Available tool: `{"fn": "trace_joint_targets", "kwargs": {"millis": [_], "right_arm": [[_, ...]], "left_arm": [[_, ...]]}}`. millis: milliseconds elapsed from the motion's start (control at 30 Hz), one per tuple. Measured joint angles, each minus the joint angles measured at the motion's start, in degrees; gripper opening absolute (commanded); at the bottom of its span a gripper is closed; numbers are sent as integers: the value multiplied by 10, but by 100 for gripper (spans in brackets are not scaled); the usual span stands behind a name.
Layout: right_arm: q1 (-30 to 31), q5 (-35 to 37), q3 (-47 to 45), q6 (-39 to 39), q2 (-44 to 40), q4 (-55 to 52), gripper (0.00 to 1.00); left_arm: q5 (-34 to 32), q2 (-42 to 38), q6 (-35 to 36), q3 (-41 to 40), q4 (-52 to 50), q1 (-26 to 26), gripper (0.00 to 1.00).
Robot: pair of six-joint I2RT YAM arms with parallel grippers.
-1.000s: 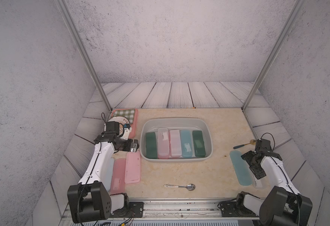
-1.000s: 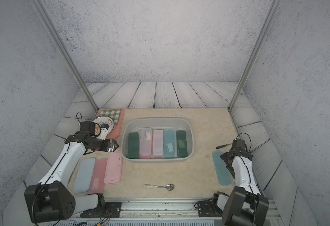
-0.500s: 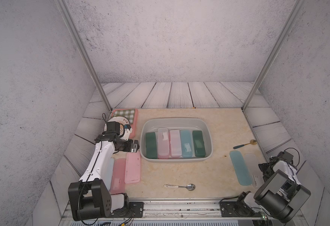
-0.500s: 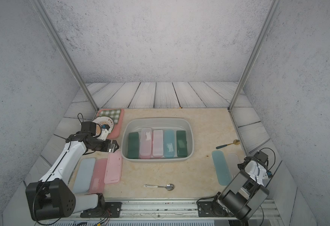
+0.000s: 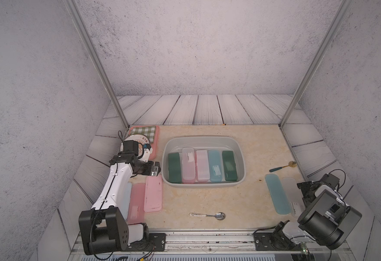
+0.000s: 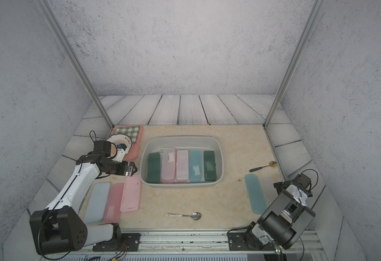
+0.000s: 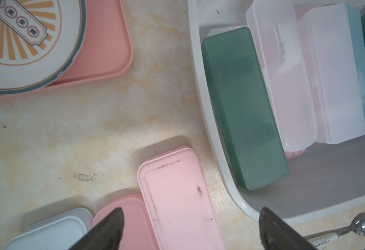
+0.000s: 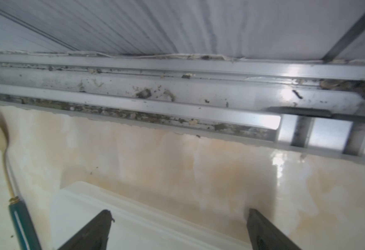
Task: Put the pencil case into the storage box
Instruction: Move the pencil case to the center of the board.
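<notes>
Underneath lies beige marbled tabletop (image 5: 207, 198), grey speckled walls (image 5: 196, 45) around. Spread wide and empty, the left claw (image 7: 190, 214) hangs over the pale pink pencil case (image 7: 177, 194), the storage box (image 7: 328, 173) holding five cases (image 5: 202, 166) just beside. The right claw (image 8: 179, 213), spread too, hovers above a frosted case (image 8: 155, 227).

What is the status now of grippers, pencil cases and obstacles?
Open, empty: left gripper, right gripper. In storage box: five cases; pink pencil case on table, near left gripper. Nothing in the way.
</notes>
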Motion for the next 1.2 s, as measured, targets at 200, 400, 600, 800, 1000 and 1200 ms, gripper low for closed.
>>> {"fn": "trace_joint_targets", "kwargs": {"millis": [200,400,600,800,1000,1200], "right_arm": [[28,-16,-21,0,-54,-41,99],[95,-34,-63,4,-102,-64,99],[172,-22,-66,14,-110,-83,99],[214,2,-50,20,-90,-117,99],[271,30,-10,23,-46,-155,99],[296,48,15,24,-21,-174,98]], "left_arm": [[0,0,0,0,2,0,98],[-1,0,0,0,2,0,98],[0,3,0,0,2,0,98],[2,5,0,0,2,0,98],[4,4,2,0,2,0,98],[5,4,6,0,-4,0,97]]}}
